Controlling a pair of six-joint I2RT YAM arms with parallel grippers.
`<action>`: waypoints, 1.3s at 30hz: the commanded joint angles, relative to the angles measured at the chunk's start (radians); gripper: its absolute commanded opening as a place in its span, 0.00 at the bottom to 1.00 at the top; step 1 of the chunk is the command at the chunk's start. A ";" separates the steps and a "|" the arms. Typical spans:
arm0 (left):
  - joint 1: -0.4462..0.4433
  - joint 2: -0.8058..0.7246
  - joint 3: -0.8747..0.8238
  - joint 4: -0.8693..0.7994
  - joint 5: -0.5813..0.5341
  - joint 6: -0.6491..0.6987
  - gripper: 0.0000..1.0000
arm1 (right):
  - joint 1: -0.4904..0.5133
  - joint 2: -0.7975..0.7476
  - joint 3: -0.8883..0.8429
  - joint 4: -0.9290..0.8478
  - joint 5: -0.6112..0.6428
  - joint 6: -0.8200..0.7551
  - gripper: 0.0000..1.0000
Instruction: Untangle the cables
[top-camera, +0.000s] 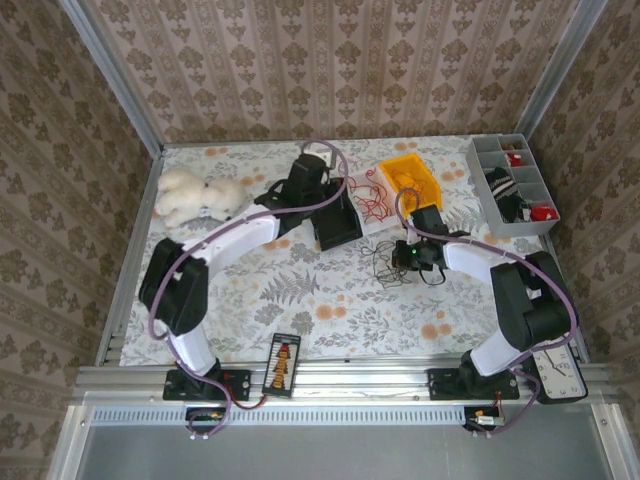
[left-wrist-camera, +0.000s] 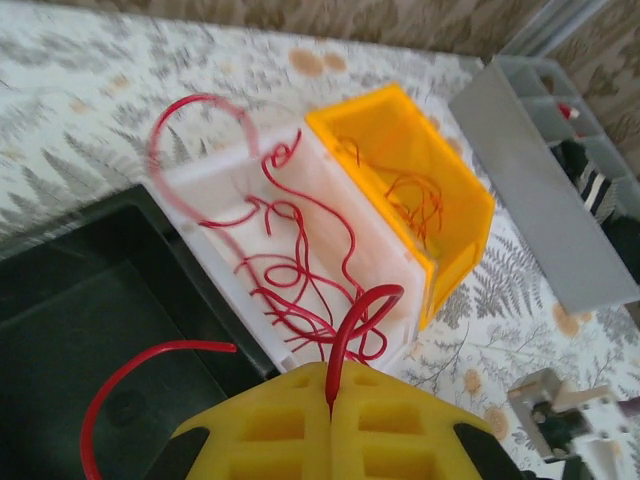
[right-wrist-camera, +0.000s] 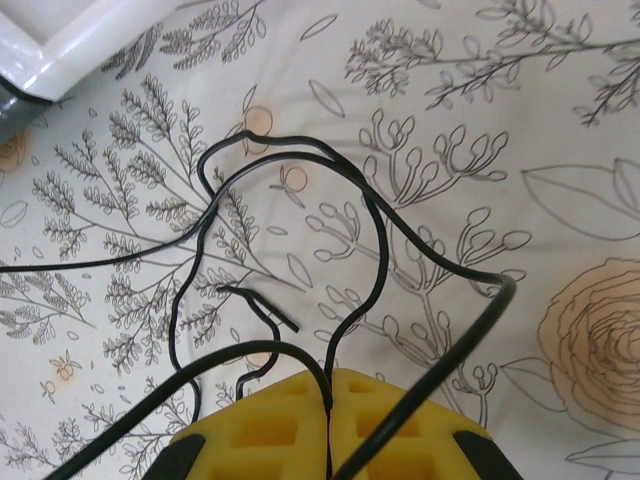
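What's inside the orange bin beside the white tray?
A few thin red wires lie loose in the orange bin. The floor just behind its tray-side wall is hidden by that wall.

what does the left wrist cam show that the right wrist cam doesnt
Left wrist: red cables heaped in a white tray, an orange bin holding a few more, a grey divided box, and the left gripper shut on one red strand. Right wrist: loose black cables on the flowered cloth, one pinched in the shut right gripper. Both: that cloth, the white tray's edge, and yellow fingers closed on a wire.
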 joint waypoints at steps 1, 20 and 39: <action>-0.015 0.070 0.091 0.002 0.066 -0.039 0.00 | -0.011 -0.011 -0.005 0.022 -0.023 0.022 0.00; -0.052 0.388 0.533 -0.322 0.164 -0.079 0.00 | -0.024 -0.027 -0.019 0.041 -0.037 0.028 0.02; -0.038 0.431 0.596 -0.341 0.065 -0.085 0.51 | -0.028 -0.066 -0.043 0.078 -0.039 0.043 0.02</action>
